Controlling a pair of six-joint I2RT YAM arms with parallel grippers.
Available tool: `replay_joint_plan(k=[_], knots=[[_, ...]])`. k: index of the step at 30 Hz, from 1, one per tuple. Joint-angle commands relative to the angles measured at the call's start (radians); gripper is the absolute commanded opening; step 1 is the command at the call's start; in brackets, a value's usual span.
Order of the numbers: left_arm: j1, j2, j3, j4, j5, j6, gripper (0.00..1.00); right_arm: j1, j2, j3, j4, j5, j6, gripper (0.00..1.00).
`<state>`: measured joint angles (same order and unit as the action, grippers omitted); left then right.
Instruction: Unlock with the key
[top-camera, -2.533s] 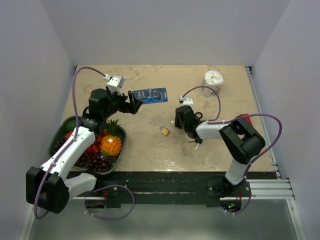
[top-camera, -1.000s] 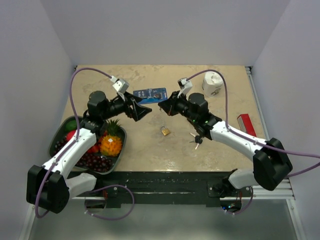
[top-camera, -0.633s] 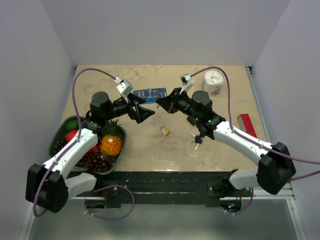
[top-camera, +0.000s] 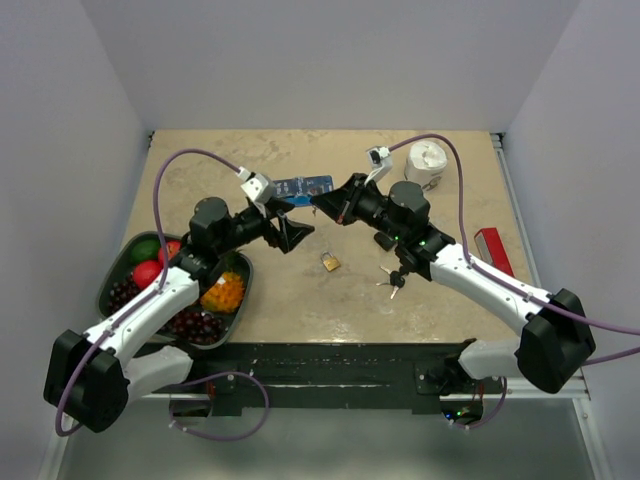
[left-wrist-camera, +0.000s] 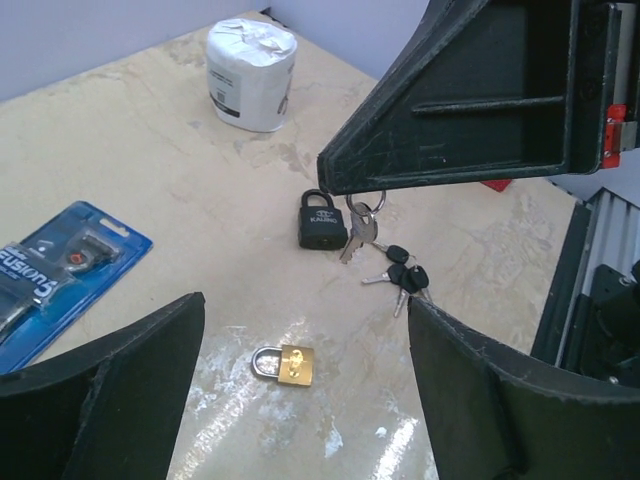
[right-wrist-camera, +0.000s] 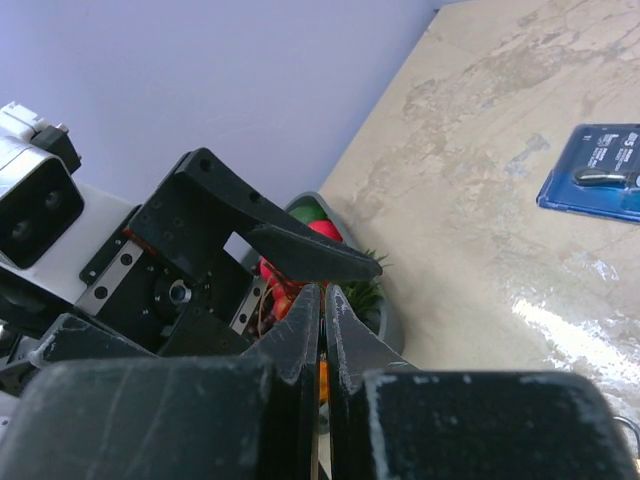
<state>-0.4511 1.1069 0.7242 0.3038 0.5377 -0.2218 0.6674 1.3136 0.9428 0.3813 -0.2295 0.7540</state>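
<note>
The key (left-wrist-camera: 405, 278) hangs from my right gripper's fingertips; a bunch of other keys lies flat on the table (top-camera: 290, 300), right of centre and toward my near edge, with nothing gripping it. In the top view I see it (top-camera: 392, 281) just below the right forearm. From the left wrist I can see its black heads fanned out just beside the black padlock (left-wrist-camera: 322, 220), which lies flat with the silver key hanging on its ring (left-wrist-camera: 358, 225) in the air in front of it. The brass lock (left-wrist-camera: 283, 362) sits apart from them, nearer the table's middle (top-camera: 329, 262). My left gripper (top-camera: 295, 232) hangs above the table left of the brass lock, jaws spread wide and empty. My right gripper (top-camera: 318, 200) is raised opposite it, pinched fully together on the silver key's ring. Its tip is close to the left gripper's fingers, and I can't tell whether they touch. Behind both lies the blue pack (top-camera: 300, 188), flat near the back. The white roll (top-camera: 427, 165) stands at the far right. The fruit tray (top-camera: 108, 285) sits at the left edge under my left arm.
</note>
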Motion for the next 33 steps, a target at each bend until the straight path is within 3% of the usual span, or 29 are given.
replay_joint_plan(k=[1,7,24,29,33], knots=[[-0.023,-0.032,-0.031,0.138,-0.122,0.027,0.84,0.003,-0.011,0.030,0.042,-0.013,0.034,0.00],[-0.041,-0.016,-0.054,0.248,-0.119,-0.017,0.73,0.003,-0.010,0.028,0.031,-0.007,0.039,0.00],[-0.115,0.080,0.020,0.279,-0.137,-0.008,0.60,0.004,-0.024,0.017,0.027,-0.005,0.042,0.00],[-0.120,0.093,0.018,0.316,-0.133,-0.033,0.50,0.003,-0.027,0.007,0.025,-0.004,0.047,0.00],[-0.123,0.111,0.018,0.324,-0.124,-0.045,0.35,0.003,-0.027,0.005,0.025,-0.004,0.050,0.00]])
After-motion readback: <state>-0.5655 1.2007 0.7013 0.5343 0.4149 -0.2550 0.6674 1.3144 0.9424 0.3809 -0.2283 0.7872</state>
